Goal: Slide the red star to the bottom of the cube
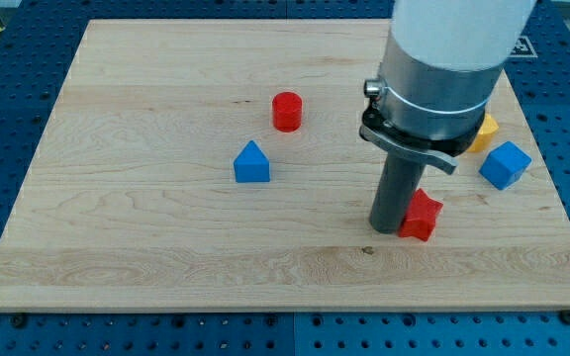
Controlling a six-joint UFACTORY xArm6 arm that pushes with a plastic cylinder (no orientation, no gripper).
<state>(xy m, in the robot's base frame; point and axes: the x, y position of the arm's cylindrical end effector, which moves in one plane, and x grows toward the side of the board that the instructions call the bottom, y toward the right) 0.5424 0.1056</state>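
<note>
You're mid-push: my tip (plain rod, no jaws) touches the red star on its left. Star's left+below the blue cube. Next: nudge it further right, under cube.

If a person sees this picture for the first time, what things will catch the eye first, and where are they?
The big pale arm fills the view's upper right; its dark rod comes down to my tip, pressed against the left side of the red star. The blue cube sits near the board's right edge, up and to the right of the star. A red cylinder and a blue house-shaped block stand apart near the middle.
</note>
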